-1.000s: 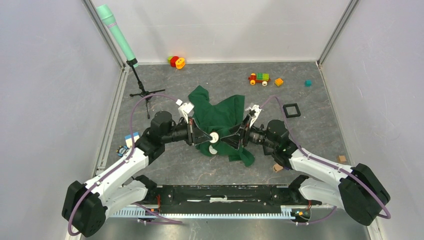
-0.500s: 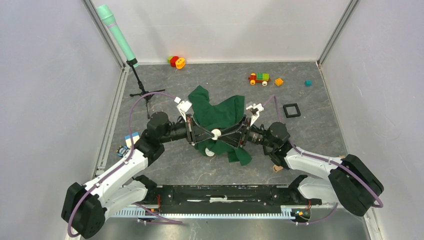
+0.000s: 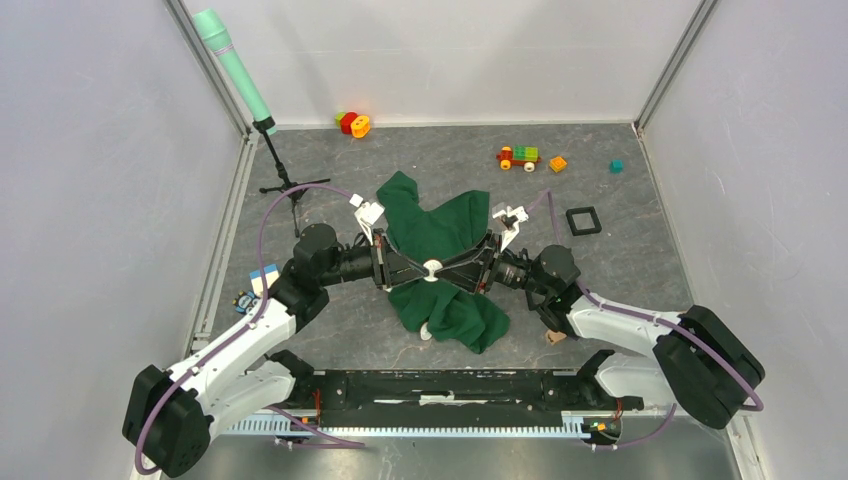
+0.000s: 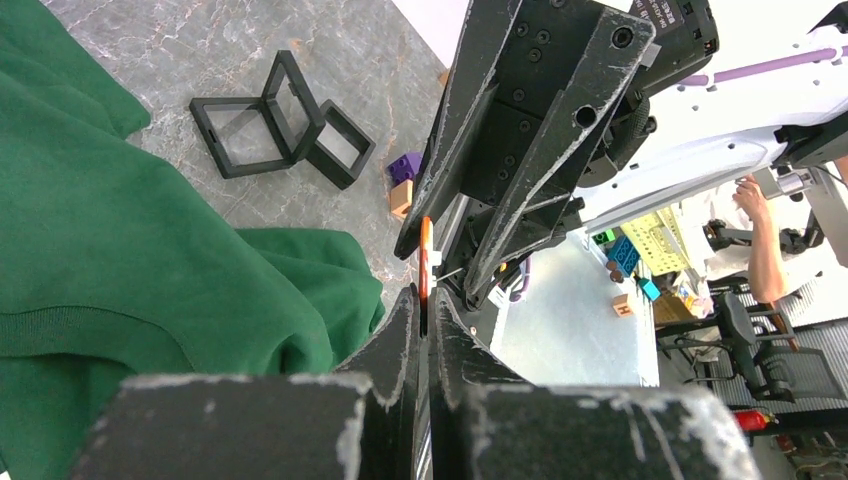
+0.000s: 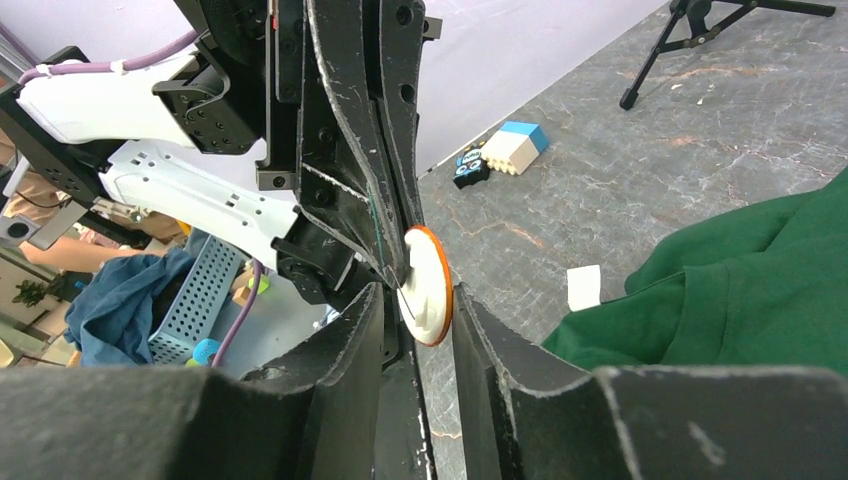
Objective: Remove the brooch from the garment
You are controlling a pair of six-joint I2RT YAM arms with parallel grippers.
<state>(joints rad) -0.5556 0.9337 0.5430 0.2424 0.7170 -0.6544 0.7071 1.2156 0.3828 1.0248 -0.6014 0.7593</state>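
brooch (image 5: pixel 425 285): white, orange-rimmed disc held aloft between both claw tips, above the garment (image 3: pixel 440 235) | step: transfer is judged; the disc's flat faces are best squeezed squarely before the pinch is released | left gripper (image 4: pixel 422 300): pressed together on the brooch's edge | right gripper (image 5: pixel 420 297): jaws spread, disc straddled, thin gap seen

white brooch (image 5: pixel 425 285) with orange rim, dark green garment (image 3: pixel 440 235), grey marbled table (image 3: pixel 620 260), black square frame (image 3: pixel 584 209)
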